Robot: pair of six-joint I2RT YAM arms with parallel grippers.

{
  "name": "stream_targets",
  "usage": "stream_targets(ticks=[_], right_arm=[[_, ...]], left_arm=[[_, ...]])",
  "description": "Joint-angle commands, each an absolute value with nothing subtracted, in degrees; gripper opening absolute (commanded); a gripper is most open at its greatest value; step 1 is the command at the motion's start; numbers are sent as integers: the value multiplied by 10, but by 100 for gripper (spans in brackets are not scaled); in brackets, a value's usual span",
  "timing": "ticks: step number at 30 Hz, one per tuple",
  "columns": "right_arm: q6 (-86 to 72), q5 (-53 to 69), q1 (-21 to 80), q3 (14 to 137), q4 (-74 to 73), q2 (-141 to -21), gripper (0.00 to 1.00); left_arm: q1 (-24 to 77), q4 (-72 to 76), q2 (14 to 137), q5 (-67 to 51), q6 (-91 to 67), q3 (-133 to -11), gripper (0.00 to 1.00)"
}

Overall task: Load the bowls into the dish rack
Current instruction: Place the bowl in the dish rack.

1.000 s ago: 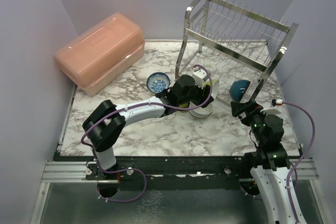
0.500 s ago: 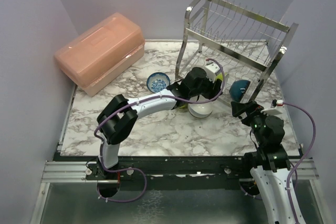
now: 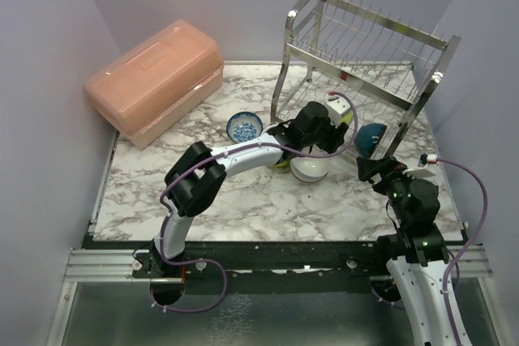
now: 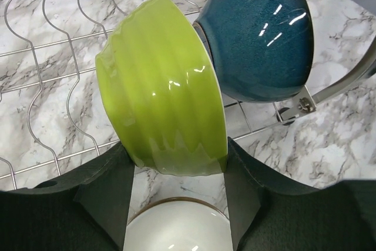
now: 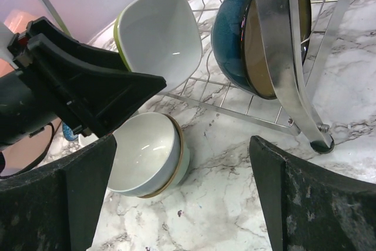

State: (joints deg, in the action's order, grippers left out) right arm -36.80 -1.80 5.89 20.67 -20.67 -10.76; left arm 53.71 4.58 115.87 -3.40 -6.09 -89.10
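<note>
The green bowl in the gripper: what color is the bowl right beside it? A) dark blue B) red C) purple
A: the left wrist view shows a dark blue bowl next to the green bowl that the left gripper holds over the rack.

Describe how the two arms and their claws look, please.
Both the left arm and right arm have white links and black joints. A lilac cable loops along each. The claw fingers are broad, matte black wedges.
</note>
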Motion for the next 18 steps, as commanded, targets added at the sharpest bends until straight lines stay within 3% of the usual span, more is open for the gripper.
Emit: stream_targets(ticks=[1, 18], right_arm=[[-358, -5, 59, 211, -205, -99, 100], [-350, 21, 59, 214, -200, -95, 100]], left_arm=[[539, 53, 1179, -13, -32, -927, 0], [538, 67, 1250, -22, -32, -978, 0]])
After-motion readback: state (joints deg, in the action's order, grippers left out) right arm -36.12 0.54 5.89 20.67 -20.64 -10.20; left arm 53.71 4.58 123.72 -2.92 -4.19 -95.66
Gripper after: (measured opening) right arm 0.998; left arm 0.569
